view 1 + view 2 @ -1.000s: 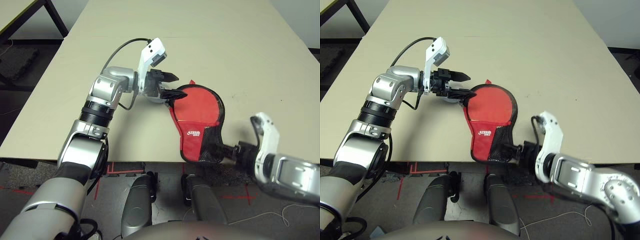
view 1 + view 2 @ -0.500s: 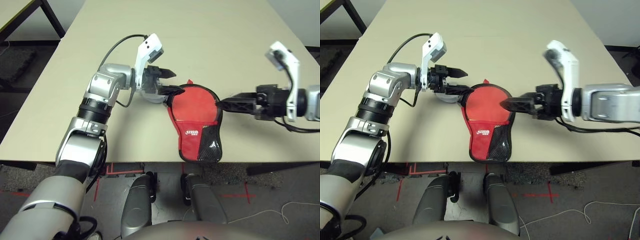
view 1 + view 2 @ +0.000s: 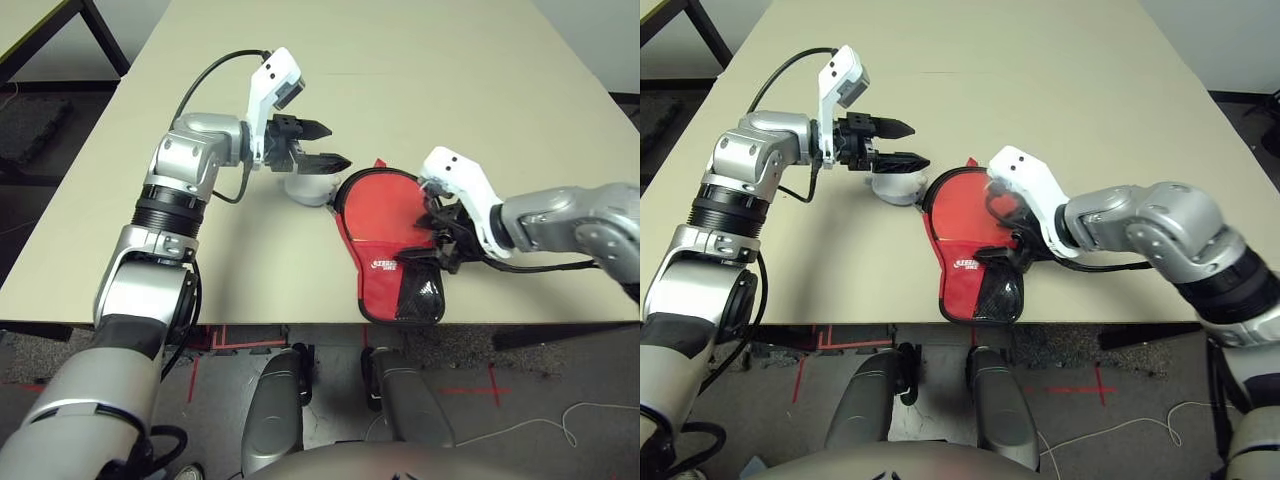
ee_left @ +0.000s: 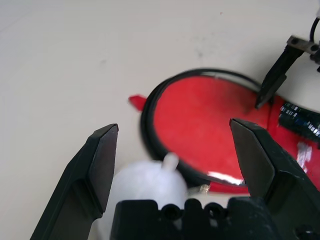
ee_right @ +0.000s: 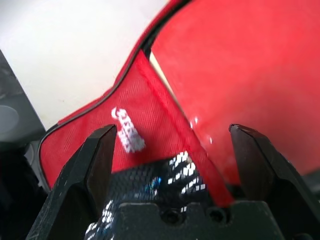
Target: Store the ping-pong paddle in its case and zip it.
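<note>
The red case (image 3: 375,290) with black zipper trim lies near the table's front edge, mesh pocket toward me. The ping-pong paddle (image 3: 385,210) sits in its round part with the smooth red face showing (image 5: 240,55); the handle is hidden under the fabric. My right gripper (image 3: 440,242) hovers open over the case's neck, beside the white logo (image 5: 127,135). To the left of the case's rim, my left gripper (image 3: 337,146) is open, above a smooth white rounded object with a small knob. The left wrist view looks over that object (image 4: 150,185) to the paddle face (image 4: 200,120).
The beige table (image 3: 450,90) stretches far behind and to both sides of the case. Its front edge runs just below the case's bottom end. The corner of another table (image 3: 30,20) stands at the far left, off this one.
My right arm has swung in from the case's right side to over its neck. My left gripper has drawn back from the case's rim, left and away.
</note>
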Available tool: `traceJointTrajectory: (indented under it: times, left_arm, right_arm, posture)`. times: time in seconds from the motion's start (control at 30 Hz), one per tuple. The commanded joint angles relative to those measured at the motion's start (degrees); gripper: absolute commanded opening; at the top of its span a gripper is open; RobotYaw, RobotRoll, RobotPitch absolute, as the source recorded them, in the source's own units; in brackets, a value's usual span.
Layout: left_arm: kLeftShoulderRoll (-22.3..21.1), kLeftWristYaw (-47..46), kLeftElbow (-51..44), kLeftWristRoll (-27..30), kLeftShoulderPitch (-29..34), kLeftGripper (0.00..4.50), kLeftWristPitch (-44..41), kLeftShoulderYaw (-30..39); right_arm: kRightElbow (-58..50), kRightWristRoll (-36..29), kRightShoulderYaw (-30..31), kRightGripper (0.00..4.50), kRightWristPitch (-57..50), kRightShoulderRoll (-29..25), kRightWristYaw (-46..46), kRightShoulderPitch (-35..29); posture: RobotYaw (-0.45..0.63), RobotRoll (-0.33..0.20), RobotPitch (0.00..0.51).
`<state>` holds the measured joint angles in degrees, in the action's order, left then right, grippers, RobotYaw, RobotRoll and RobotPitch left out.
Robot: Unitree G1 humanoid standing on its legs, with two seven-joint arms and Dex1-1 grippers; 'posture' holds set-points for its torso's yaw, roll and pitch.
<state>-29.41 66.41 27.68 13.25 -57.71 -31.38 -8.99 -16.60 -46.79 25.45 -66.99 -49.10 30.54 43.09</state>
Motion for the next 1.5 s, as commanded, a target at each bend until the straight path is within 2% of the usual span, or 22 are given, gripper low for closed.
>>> traceJointTrajectory:
  times: [0.03, 0.27, 0.5, 0.67, 1.0, 1.17, 1.43, 1.5]
  left_arm:
    - [-2.61, 0.69, -1.01, -1.74, 2.02, 4.50, 0.16, -0.68]
    - [-6.13, 1.76, -1.66, -5.56, 5.28, 4.50, 4.25, -3.59]
    - [-6.11, 3.59, 0.24, -10.35, 6.07, 4.50, 10.44, -7.54]
    - [-4.56, 3.15, 5.48, -14.07, 5.06, 4.50, 15.86, -9.75]
    - [2.86, -4.75, 20.34, -21.69, -0.32, 4.50, 28.64, -11.66]
    - [4.43, -5.87, 24.01, -22.55, -1.51, 4.50, 31.73, -11.17]
    - [5.24, -2.77, 22.83, -21.52, -0.87, 4.50, 31.21, -9.84]
    - [5.29, -2.62, 22.55, -21.55, -0.80, 4.10, 31.33, -9.63]
  right_arm:
    - [0.33, 5.04, 2.41, 4.47, 0.82, 2.03, 3.12, 0.10]
    - [1.52, 12.56, 4.11, 4.47, 2.10, 3.68, 7.59, -1.10]
    - [2.57, 16.77, 3.24, 4.47, 2.08, 4.85, 10.43, -1.64]
    - [3.03, 18.64, 2.64, 4.47, 1.91, 5.51, 11.58, -1.58]
    - [3.31, 21.03, 1.16, 4.47, 1.13, 6.94, 12.74, -1.24]
    - [3.15, 21.80, 0.41, 4.47, 0.50, 7.44, 12.95, -1.49]
    - [3.54, 22.54, -0.03, 4.47, 0.52, 7.47, 13.31, -1.88]
    - [3.80, 22.78, -0.13, 4.50, 0.57, 7.63, 13.42, -1.82]
  posture:
    - [-0.03, 0.000, 0.175]
    - [-0.02, 0.000, 0.173]
    - [-0.02, 0.000, 0.173]
    - [-0.03, 0.000, 0.177]
    - [-0.05, 0.000, 0.176]
    - [-0.06, 0.000, 0.176]
    - [-0.05, 0.000, 0.177]
    - [-0.05, 0.000, 0.175]
